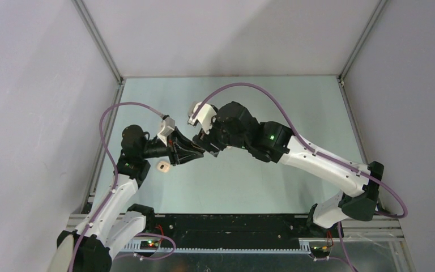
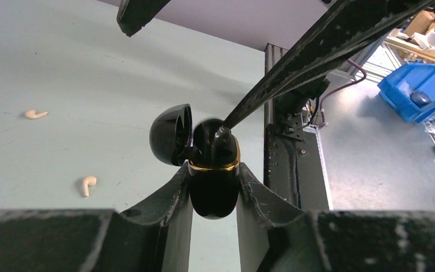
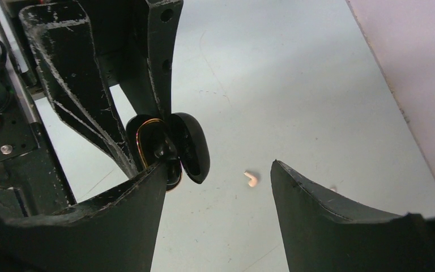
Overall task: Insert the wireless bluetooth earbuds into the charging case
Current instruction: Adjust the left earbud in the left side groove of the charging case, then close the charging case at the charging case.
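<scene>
Gripping the open black charging case [image 2: 214, 195] in the left claw [image 2: 214, 170]; touching its mouth with one finger of the spread right claw [image 3: 218, 167]. With two pale earbuds [image 2: 88, 184] loose on the tabletop [image 2: 62, 68]: probably tiny, light, slick, best pinched gently across the bulb

Two pale earbuds [image 2: 88, 185] on table [image 2: 90, 73]

Pale grey-green table surface [image 1: 249, 187], matte and evenly lit — closed in on the left, far and right edges by plain whitish walls [image 1: 226, 34]. Aluminium posts [image 1: 99, 42] rising from both far corners. Black strip [image 1: 232, 229] along the near edge; past it, a blue bin [image 2: 396, 90] amid clutter.
</scene>
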`<state>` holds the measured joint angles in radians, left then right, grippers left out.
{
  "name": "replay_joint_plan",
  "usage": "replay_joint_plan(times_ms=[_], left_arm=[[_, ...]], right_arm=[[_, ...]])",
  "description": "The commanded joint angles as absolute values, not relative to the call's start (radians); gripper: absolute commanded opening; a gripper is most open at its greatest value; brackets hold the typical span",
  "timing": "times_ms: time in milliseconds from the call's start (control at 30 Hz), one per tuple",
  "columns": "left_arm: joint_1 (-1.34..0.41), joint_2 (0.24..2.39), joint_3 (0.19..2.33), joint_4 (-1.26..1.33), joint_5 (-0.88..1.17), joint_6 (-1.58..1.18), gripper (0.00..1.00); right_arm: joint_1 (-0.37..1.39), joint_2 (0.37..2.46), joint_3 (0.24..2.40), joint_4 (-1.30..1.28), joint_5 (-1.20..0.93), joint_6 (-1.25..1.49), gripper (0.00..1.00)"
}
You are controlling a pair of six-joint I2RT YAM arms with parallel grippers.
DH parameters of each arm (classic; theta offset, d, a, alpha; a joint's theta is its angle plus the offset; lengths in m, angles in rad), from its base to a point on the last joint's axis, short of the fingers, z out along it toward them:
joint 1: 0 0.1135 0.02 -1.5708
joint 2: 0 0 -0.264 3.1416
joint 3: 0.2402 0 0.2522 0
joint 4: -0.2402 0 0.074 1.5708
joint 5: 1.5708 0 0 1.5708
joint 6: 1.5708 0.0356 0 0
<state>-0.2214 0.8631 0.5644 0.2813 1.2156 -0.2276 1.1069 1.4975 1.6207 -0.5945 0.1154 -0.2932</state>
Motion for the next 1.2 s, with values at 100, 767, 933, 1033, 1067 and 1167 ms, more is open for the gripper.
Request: replay_joint_plan(times_ms=[100, 767, 933, 1033, 1067, 1167], left_arm=[[-0.221, 0.845, 0.607, 0.305, 1.256, -0.214, 0.0], [-0.232, 0.832, 0.71, -0.182, 1.339, 0.204, 0.0], [-0.235, 0.835, 0.714, -0.206, 1.34, 0.228, 0.0], [-0.236, 0.835, 0.716, -0.206, 1.336, 0.229, 0.0], [-0.235, 0.835, 0.715, -0.206, 1.332, 0.23, 0.0], [-0.236, 0.836, 0.714, -0.204, 1.329, 0.23, 0.0]], right_arm=[[1.093, 1.417, 1.712, -0.651, -0.011, -0.301, 0.72], [0.937, 1.477, 1.646, -0.552, -0.034, -0.197, 0.71], [1.002, 1.499, 1.642, -0.589, -0.071, -0.256, 0.71], [1.053, 1.498, 1.65, -0.633, -0.113, -0.298, 0.71], [1.069, 1.493, 1.653, -0.661, -0.141, -0.315, 0.71], [1.08, 1.473, 1.683, -0.719, -0.227, -0.341, 0.71]])
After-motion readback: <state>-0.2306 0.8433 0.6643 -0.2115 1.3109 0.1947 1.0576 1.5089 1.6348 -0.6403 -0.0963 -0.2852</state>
